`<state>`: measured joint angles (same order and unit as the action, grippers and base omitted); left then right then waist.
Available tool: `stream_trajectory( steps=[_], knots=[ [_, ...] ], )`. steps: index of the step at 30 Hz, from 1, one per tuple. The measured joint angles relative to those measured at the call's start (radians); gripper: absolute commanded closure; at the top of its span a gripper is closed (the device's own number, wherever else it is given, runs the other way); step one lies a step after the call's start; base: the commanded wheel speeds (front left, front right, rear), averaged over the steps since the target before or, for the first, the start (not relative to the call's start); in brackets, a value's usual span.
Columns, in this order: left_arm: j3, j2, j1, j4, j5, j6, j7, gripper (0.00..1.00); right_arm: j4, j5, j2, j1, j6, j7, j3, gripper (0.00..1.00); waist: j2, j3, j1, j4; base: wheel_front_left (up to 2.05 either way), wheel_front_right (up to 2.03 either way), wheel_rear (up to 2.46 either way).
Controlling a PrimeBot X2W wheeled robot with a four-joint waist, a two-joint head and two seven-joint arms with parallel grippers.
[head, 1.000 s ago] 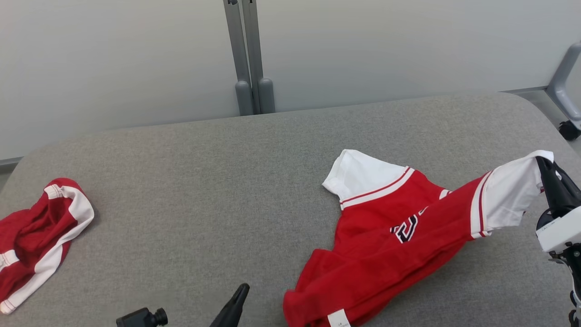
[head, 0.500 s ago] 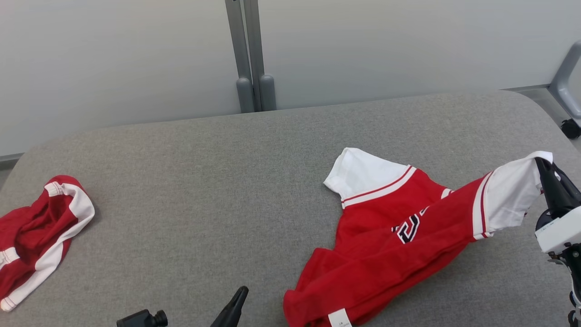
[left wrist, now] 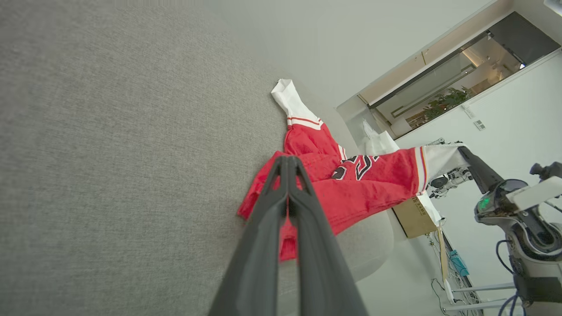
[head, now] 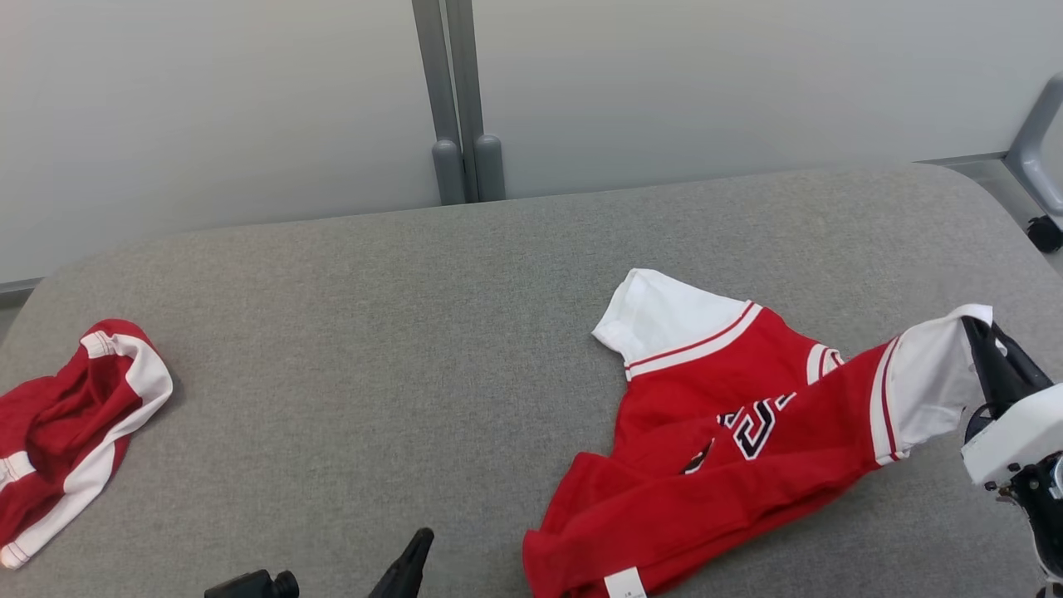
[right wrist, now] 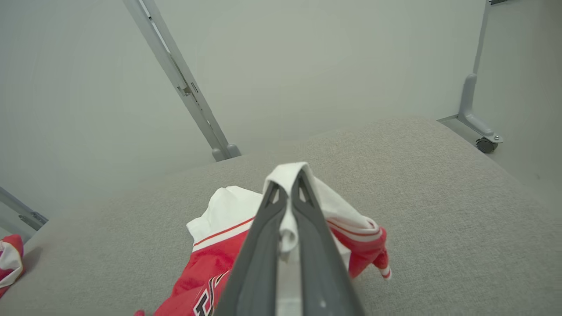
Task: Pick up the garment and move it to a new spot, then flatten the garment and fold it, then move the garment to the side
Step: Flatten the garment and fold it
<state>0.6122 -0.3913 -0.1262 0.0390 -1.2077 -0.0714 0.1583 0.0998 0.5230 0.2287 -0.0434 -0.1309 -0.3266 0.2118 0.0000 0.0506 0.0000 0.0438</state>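
The red and white jersey (head: 706, 448) lies crumpled on the right half of the grey table (head: 374, 332); its red body, with dark lettering showing among the folds, runs from the table's middle right down to its near edge, where a white label (head: 623, 584) sits on the hem; the far sleeve (head: 664, 320), white with a red stripe, lies flat on the table towards its far side. The right sleeve (head: 930, 382) is raised off the table near its right end; the right gripper (head: 973, 330) pinches that sleeve's white cuff, its two dark fingers pressed together on the cloth, which folds over their tips in the right wrist view. The left gripper (head: 419, 540) hangs over the table's near edge, left of the jersey's hem and apart from it; its fingers are pressed together with nothing between them. A second red and white garment (head: 75, 423) lies bunched at the table's left end.
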Motion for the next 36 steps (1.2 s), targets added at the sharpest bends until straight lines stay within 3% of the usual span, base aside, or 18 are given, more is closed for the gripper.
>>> stream_trajectory(
  steps=[2, 4, 6, 8, 9, 10, 11, 16, 21, 22, 23, 24, 25, 26, 36],
  knots=[
    [-0.004, 0.0, 0.006, -0.019, 0.037, 0.023, 0.025, 0.8, -0.013, -0.041, 0.016, 0.008, 0.0, 0.001, -0.02, 1.0, 0.0, -0.001, 0.0, 0.0, 0.0, 0.0, 0.0],
    [-0.001, -0.002, 0.015, -0.047, 0.084, 0.048, 0.041, 0.8, -0.041, -0.101, 0.037, 0.025, 0.0, 0.007, -0.047, 1.0, 0.0, -0.001, 0.0, 0.001, 0.0, 0.0, 0.0],
    [-0.007, 0.001, 0.02, -0.072, 0.126, 0.074, 0.064, 0.65, -0.074, -0.148, 0.047, 0.04, 0.0, 0.018, -0.07, 1.0, 0.0, -0.003, 0.0, 0.001, 0.0, 0.0, 0.0],
    [-0.008, 0.005, 0.024, -0.098, 0.165, 0.086, 0.078, 0.59, -0.114, -0.19, 0.05, 0.05, 0.0, 0.032, -0.097, 1.0, 0.0, -0.004, 0.0, 0.003, 0.0, 0.0, 0.0],
    [-0.011, 0.011, 0.027, -0.114, 0.192, 0.099, 0.086, 0.46, -0.139, -0.212, 0.049, 0.056, 0.0, 0.043, -0.108, 1.0, 0.0, -0.005, 0.0, 0.004, 0.0, 0.0, 0.0],
    [-0.018, 0.016, 0.03, -0.13, 0.225, 0.109, 0.091, 0.05, -0.166, -0.233, 0.05, 0.06, 0.0, 0.051, -0.121, 1.0, 0.0, -0.006, 0.0, 0.005, 0.0, 0.0, 0.0],
    [-0.028, 0.024, 0.033, -0.148, 0.24, 0.116, 0.097, 0.0, -0.194, -0.246, 0.05, 0.063, 0.0, 0.058, -0.133, 1.0, 0.0, -0.008, 0.0, 0.005, 0.0, 0.0, 0.0],
    [-0.091, 0.068, 0.033, -0.209, 0.324, 0.116, 0.103, 0.0, -0.319, -0.295, 0.051, 0.074, 0.0, 0.08, -0.158, 1.0, 0.0, -0.011, 0.0, 0.005, 0.0, 0.0, 0.0],
    [-0.167, 0.12, 0.014, -0.253, 0.416, 0.077, 0.104, 0.0, -0.416, -0.327, 0.056, 0.074, 0.0, 0.101, -0.151, 1.0, 0.0, -0.015, 0.0, 0.008, 0.0, 0.0, 0.0],
    [-0.18, 0.131, 0.012, -0.263, 0.428, 0.07, 0.104, 0.0, -0.426, -0.332, 0.056, 0.072, 0.0, 0.108, -0.15, 0.95, 0.0, -0.016, 0.0, 0.009, 0.0, 0.0, 0.0],
    [-0.193, 0.142, 0.011, -0.272, 0.453, 0.062, 0.104, 0.0, -0.437, -0.336, 0.056, 0.07, 0.0, 0.117, -0.15, 0.78, 0.0, -0.017, 0.0, 0.01, 0.0, 0.0, 0.0],
    [-0.207, 0.156, 0.009, -0.279, 0.473, 0.053, 0.104, 0.0, -0.447, -0.342, 0.058, 0.066, 0.0, 0.124, -0.15, 0.54, 0.0, -0.017, 0.0, 0.012, 0.0, 0.0, 0.0],
    [-0.217, 0.166, 0.007, -0.284, 0.484, 0.045, 0.104, 0.0, -0.452, -0.344, 0.058, 0.064, 0.0, 0.132, -0.151, 0.17, 0.0, -0.018, 0.0, 0.013, 0.0, 0.0, 0.0],
    [-0.23, 0.179, 0.003, -0.289, 0.508, 0.037, 0.104, 0.0, -0.456, -0.344, 0.059, 0.061, 0.0, 0.141, -0.148, 0.0, 0.0, -0.019, 0.0, 0.015, 0.0, 0.0, 0.0],
    [-0.385, 0.274, -0.03, -0.291, 0.683, -0.03, 0.106, 0.0, -0.442, -0.361, 0.096, 0.09, 0.0, 0.162, -0.091, 0.0, 0.0, -0.023, 0.0, 0.031, 0.0, 0.0, 0.0]
  ],
)
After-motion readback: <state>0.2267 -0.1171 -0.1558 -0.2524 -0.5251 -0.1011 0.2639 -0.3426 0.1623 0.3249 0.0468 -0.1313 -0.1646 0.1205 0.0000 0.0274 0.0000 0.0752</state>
